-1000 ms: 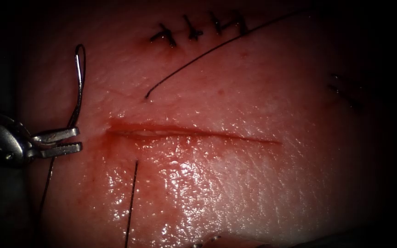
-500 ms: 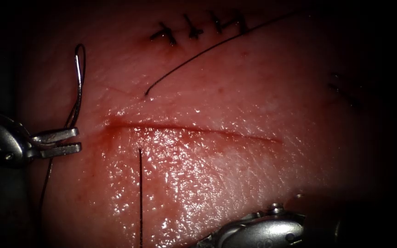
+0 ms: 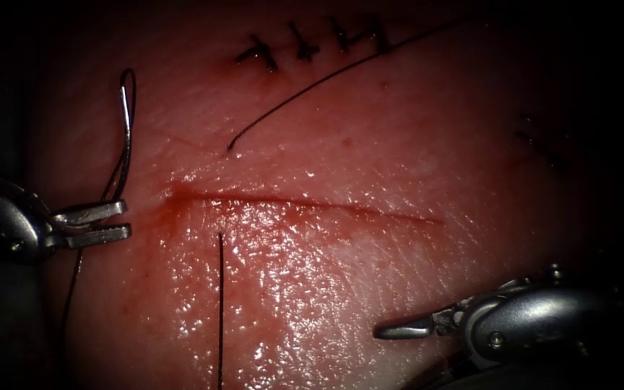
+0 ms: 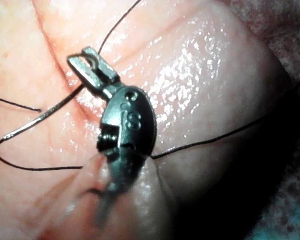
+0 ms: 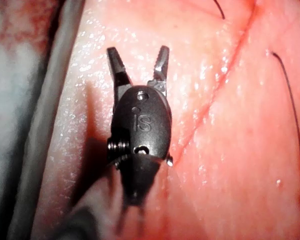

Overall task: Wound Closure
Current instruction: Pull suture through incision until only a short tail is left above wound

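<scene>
The tissue (image 3: pixel 370 144) carries a long shallow cut (image 3: pixel 312 206) with red fluid along it. Off the cut's left end, my left tool (image 3: pixel 120 219) is shut on the curved needle (image 3: pixel 128 130) near its lower end. The needle stands up free of the tissue, and dark thread trails down from it. In the left wrist view those jaws (image 4: pixel 85 57) clamp the needle (image 4: pixel 40 117). A thread (image 3: pixel 219 310) comes out of the tissue just below the cut. My right tool (image 3: pixel 380 333) hovers low on the right; its jaws (image 5: pixel 139 57) are open and hold nothing.
Several finished dark stitches (image 3: pixel 305 49) sit at the top of the tissue. A loose thread end (image 3: pixel 312 87) runs from near them down toward the cut. More faint stitches (image 3: pixel 543 144) lie at the far right.
My right tool has come in from the bottom edge and risen toward the right. The cut, gaping a second ago, now lies closed. The left tool and needle have held still.
</scene>
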`<act>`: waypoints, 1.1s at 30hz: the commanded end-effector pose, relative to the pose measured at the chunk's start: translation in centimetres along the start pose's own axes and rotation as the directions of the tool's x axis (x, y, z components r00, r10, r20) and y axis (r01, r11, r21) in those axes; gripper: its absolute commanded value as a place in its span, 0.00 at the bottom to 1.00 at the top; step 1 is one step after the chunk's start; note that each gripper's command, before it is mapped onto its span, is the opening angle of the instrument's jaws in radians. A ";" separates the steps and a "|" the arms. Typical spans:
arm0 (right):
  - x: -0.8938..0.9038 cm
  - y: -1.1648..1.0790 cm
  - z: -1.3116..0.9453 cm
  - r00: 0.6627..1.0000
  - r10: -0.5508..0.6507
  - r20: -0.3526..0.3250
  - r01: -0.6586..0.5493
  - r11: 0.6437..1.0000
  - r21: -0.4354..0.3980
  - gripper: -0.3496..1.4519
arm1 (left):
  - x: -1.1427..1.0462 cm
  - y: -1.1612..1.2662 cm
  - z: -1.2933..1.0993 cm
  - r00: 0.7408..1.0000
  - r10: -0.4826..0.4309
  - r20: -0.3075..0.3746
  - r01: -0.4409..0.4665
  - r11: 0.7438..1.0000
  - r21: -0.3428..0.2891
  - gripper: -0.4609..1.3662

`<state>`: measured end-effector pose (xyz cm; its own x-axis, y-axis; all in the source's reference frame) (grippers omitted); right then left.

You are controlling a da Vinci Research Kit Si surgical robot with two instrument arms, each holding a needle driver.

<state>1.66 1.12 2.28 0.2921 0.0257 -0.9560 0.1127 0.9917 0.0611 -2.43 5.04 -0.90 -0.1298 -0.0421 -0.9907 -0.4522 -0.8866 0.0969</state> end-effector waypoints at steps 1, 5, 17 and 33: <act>-0.04 0.02 0.04 1.000 0.006 -0.001 -0.006 1.000 0.000 0.85 | 0.00 0.00 0.00 1.000 0.000 0.001 0.000 1.000 -0.007 0.06; -0.20 0.24 0.34 1.000 -0.019 -0.009 0.019 1.000 0.004 0.85 | 0.01 0.02 0.01 1.000 0.002 0.000 -0.002 1.000 -0.007 0.06; -0.47 0.55 0.95 0.996 -0.084 0.016 0.083 0.994 0.071 0.60 | 0.02 -0.06 -0.02 1.000 0.004 -0.002 -0.004 1.000 -0.013 0.06; -0.80 0.52 1.64 0.989 -0.141 0.030 0.138 0.985 0.105 0.75 | 0.01 -0.05 -0.07 1.000 0.007 -0.006 -0.007 1.000 -0.018 0.06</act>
<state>3.08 1.41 3.56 0.3028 -0.1203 -0.9454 0.2521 0.9668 -0.0423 -2.34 5.05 -0.92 -0.1277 -0.0508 -0.9905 -0.4408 -0.8917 0.1026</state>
